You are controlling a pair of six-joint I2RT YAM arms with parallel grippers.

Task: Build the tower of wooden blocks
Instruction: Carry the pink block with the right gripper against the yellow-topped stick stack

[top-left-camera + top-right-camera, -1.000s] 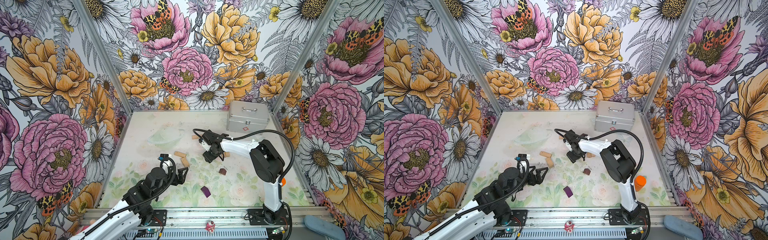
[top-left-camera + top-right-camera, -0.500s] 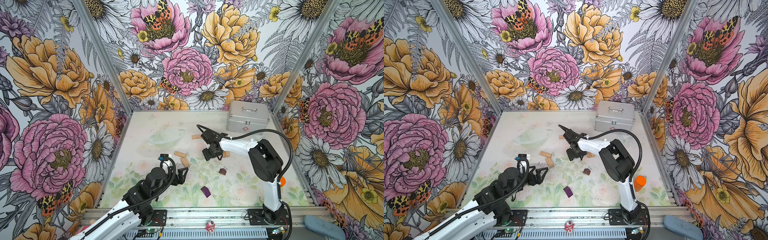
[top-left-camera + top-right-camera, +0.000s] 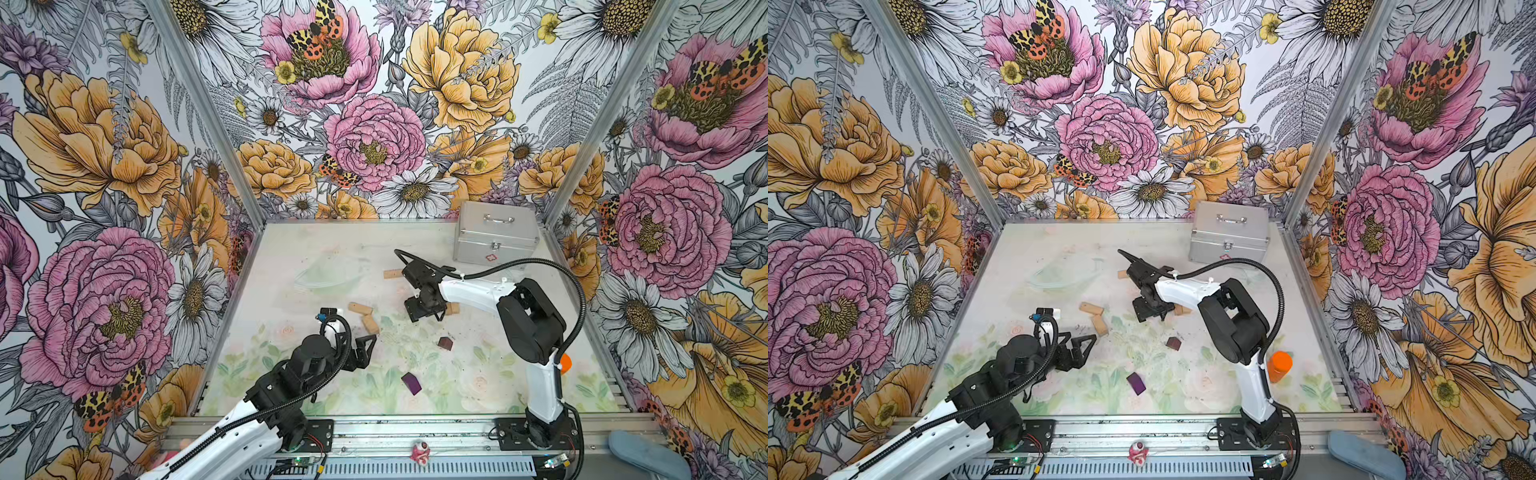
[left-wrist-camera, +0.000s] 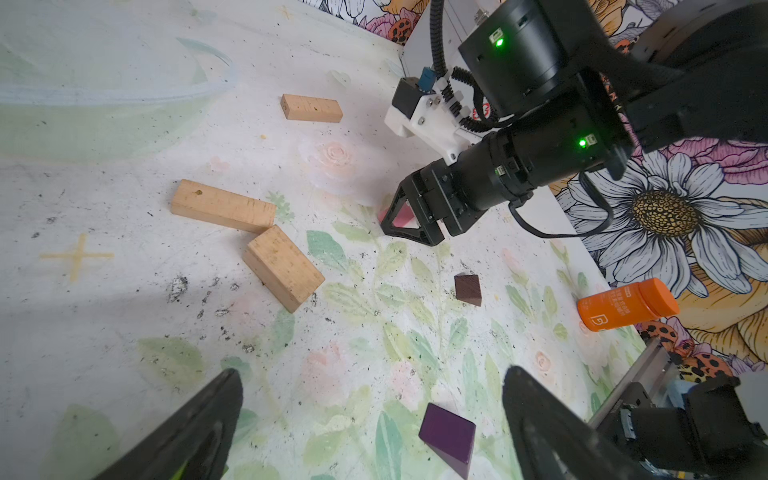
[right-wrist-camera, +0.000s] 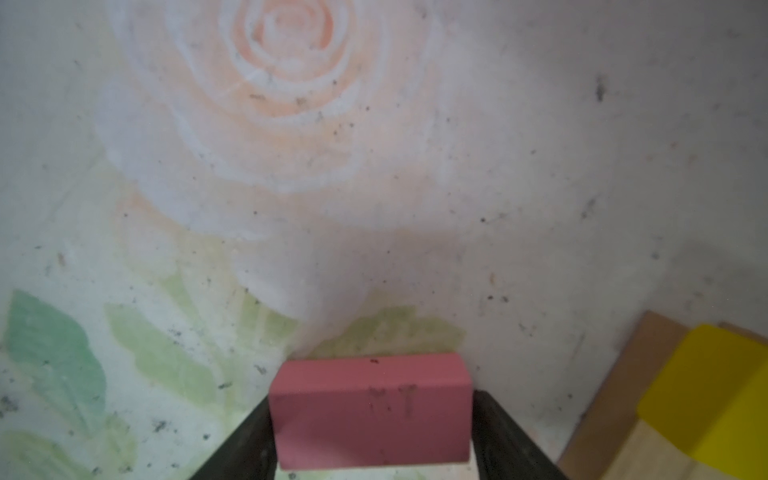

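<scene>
Step in hand, my reading: get the pink block (image 5: 370,411) onto the started stack (image 5: 702,399).

- Right claw (image 3: 427,318): at table centre, pointing down. In the wrist view both jaws sit flush on the pink block's two ends, so I read it as clamped. I cannot tell whether the block is lifted or resting on the table.
- Left claw (image 3: 368,351): jaws wide apart and empty, at 7 o'clock of centre, high over the table.
- Stack: a yellow block on tan ones, just beside the right claw at its 3 o'clock, not touching it.
- Pink block attitude: it lies flat with its broad face up toward the wrist camera. The long axis runs jaw to jaw, roughly 9-to-3 in a top view, though the claw hides it there.
- Loose blocks: tan pair (image 3: 365,316) at 9 o'clock, purple (image 3: 411,383) at 6 o'clock.

To do it well:
- Raise the block above the yellow one before going sideways.
- Turn the wrist so the long axis crosses the layer beneath.
- Set it down flat and part the jaws only once it rests.
- Leave straight up, because a sideways exit could drag the yellow block.
</scene>
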